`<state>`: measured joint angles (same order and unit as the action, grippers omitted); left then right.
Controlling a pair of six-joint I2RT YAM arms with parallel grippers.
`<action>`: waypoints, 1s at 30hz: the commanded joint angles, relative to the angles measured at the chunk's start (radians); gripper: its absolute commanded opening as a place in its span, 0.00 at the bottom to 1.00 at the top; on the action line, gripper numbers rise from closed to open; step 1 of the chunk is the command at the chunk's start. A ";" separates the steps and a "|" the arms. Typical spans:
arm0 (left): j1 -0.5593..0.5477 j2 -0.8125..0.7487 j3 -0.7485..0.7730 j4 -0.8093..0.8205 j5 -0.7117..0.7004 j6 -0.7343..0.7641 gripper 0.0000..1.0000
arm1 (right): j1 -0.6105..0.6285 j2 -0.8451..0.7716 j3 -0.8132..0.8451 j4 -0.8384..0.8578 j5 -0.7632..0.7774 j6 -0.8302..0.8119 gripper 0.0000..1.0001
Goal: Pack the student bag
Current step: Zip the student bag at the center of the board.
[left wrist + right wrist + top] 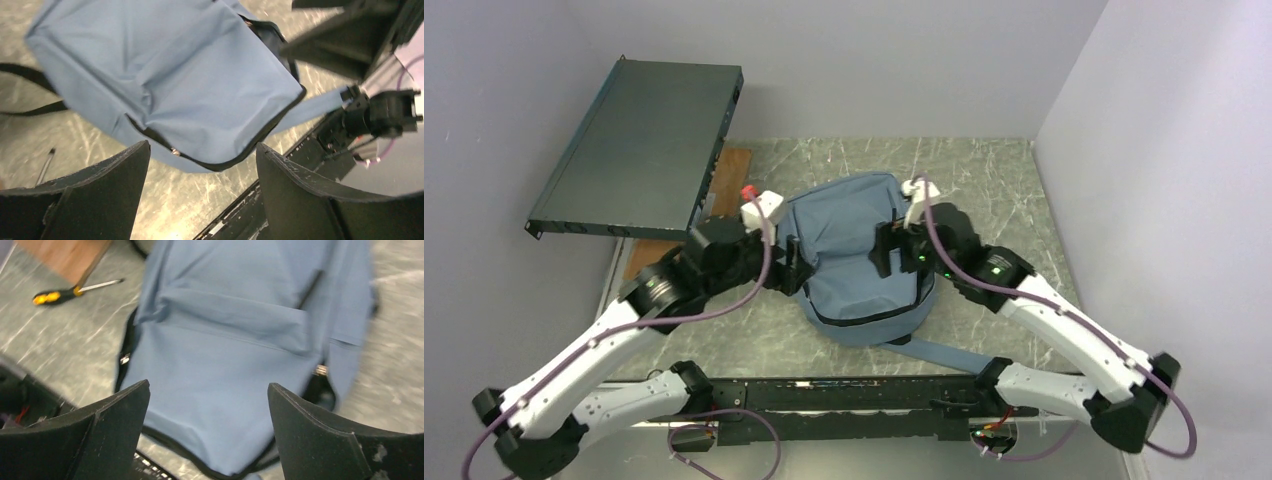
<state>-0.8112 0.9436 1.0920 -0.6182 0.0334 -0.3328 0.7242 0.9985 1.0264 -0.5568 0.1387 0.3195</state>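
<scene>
The blue-grey student bag (854, 250) lies flat in the middle of the table, with its dark zipper edge toward the arms and a blue strap trailing to the front right. My left gripper (792, 268) is at the bag's left side, and my right gripper (889, 250) is over its right side. In the left wrist view the left gripper (202, 160) is open and empty, just off the bag's (175, 85) zipper edge. In the right wrist view the right gripper (209, 405) is open and empty above the bag's (240, 355) front pocket.
A dark flat metal case (644, 145) leans at the back left over a wooden board (724, 165). A screwdriver (65, 292) with a yellow and black handle lies left of the bag. A black rail (844, 395) runs along the front edge. Walls close in the back and right.
</scene>
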 commanded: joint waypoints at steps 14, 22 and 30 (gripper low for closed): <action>0.017 -0.279 -0.388 0.030 -0.183 -0.356 0.81 | 0.215 0.444 0.025 0.390 -0.261 0.188 0.66; 0.018 -0.297 -0.460 0.028 -0.171 -0.381 0.79 | 0.213 0.537 0.026 0.485 -0.291 0.225 0.42; 0.017 -0.344 -0.511 0.026 -0.155 -0.392 0.83 | 0.213 0.642 0.078 0.474 -0.270 0.201 0.34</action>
<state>-0.7979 0.6350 0.5823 -0.6151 -0.1284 -0.7048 0.9386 1.6215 1.0489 -0.1207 -0.1402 0.5320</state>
